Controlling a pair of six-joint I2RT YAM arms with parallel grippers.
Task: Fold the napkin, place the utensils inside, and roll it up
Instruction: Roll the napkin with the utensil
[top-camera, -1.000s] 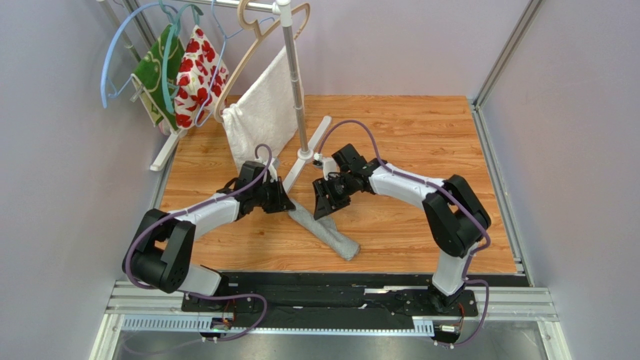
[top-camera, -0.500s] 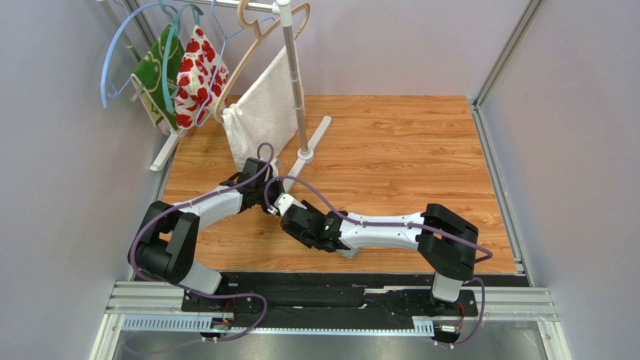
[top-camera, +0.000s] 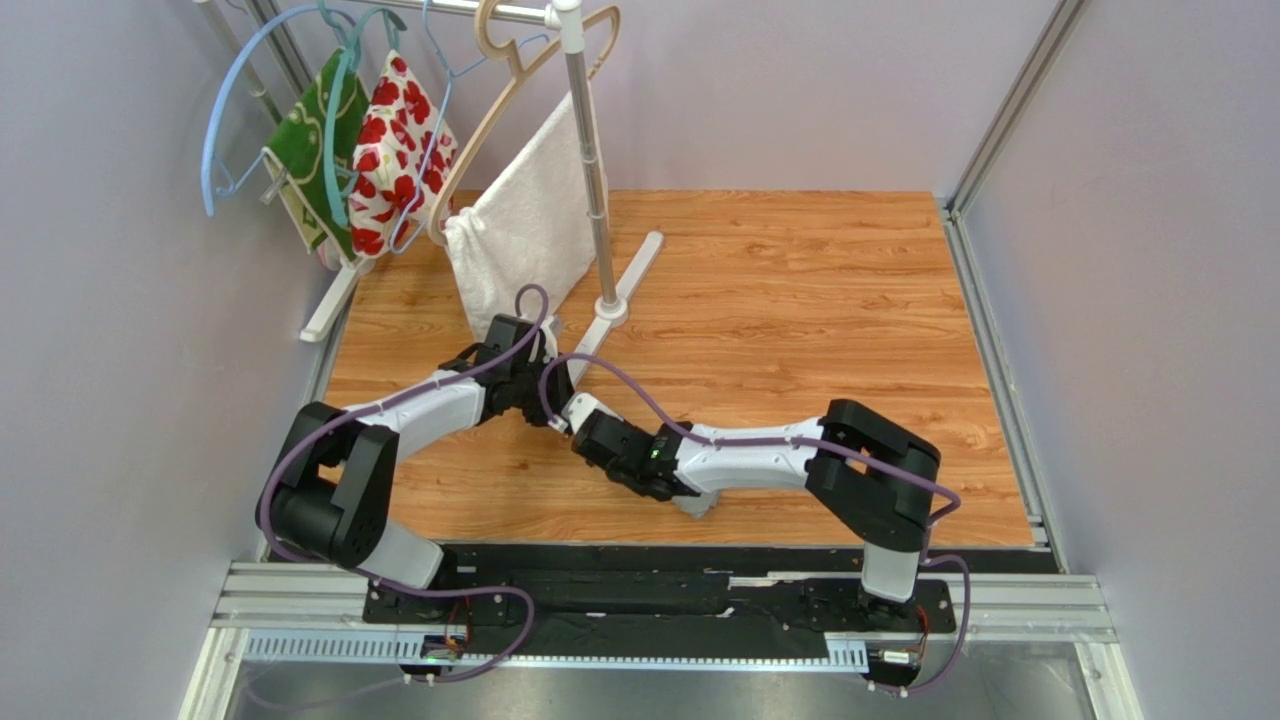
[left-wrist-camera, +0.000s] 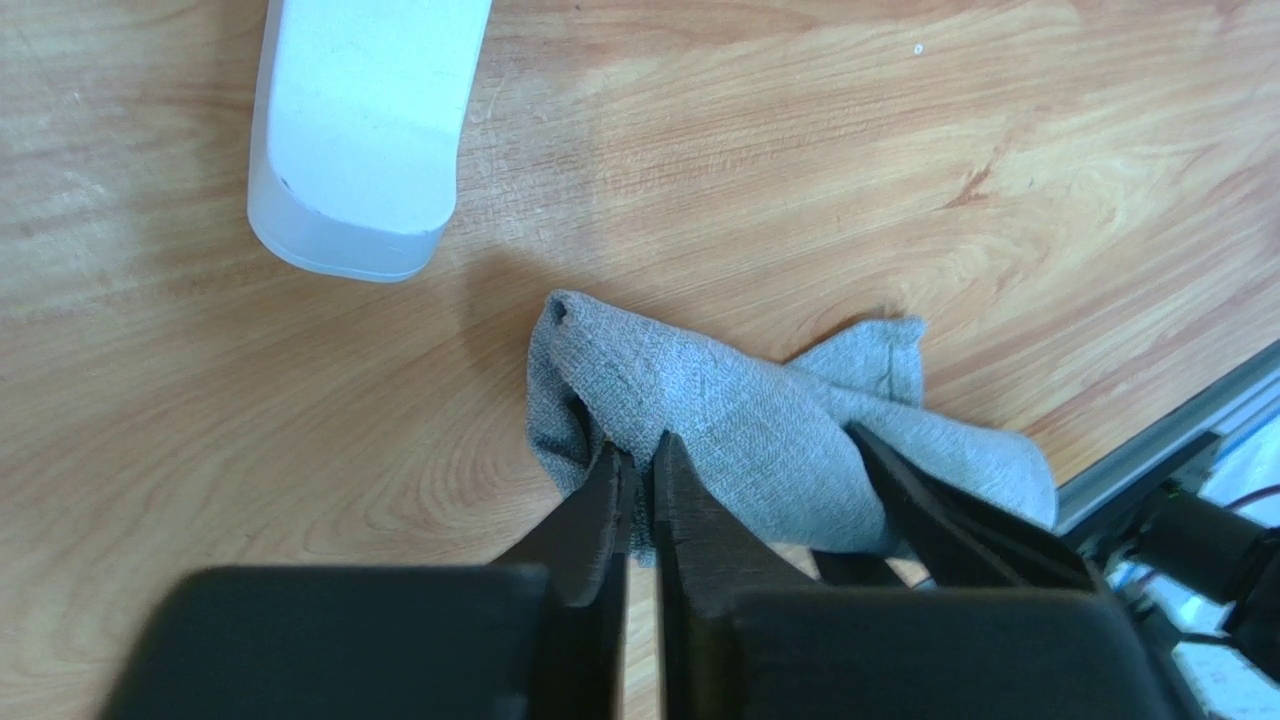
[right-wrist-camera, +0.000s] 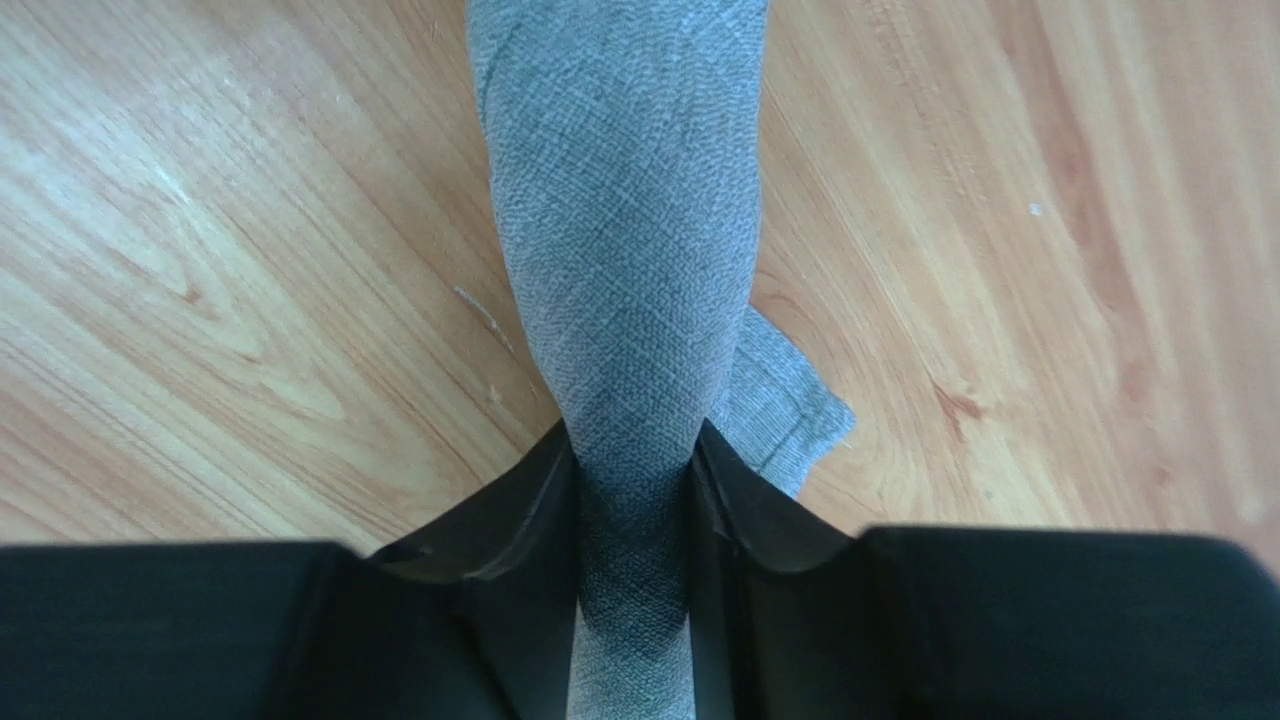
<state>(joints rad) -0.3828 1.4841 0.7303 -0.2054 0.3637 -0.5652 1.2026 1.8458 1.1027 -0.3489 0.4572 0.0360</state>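
Lying as a soft, coarse-woven grey roll on the near-middle of the smooth wooden table, the napkin is now squeezed by the right gripper, just lowered onto it. The left gripper, fingers pressed together, sits at its far-left end. Rolling looks nearly done; no utensil shows.

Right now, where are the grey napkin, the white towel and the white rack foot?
napkin (right-wrist-camera: 631, 225): right wrist view, middle of the roll.
white towel (top-camera: 522, 225): top view, middle of the hanging cloth.
rack foot (left-wrist-camera: 368, 120): left wrist view, its flat top.
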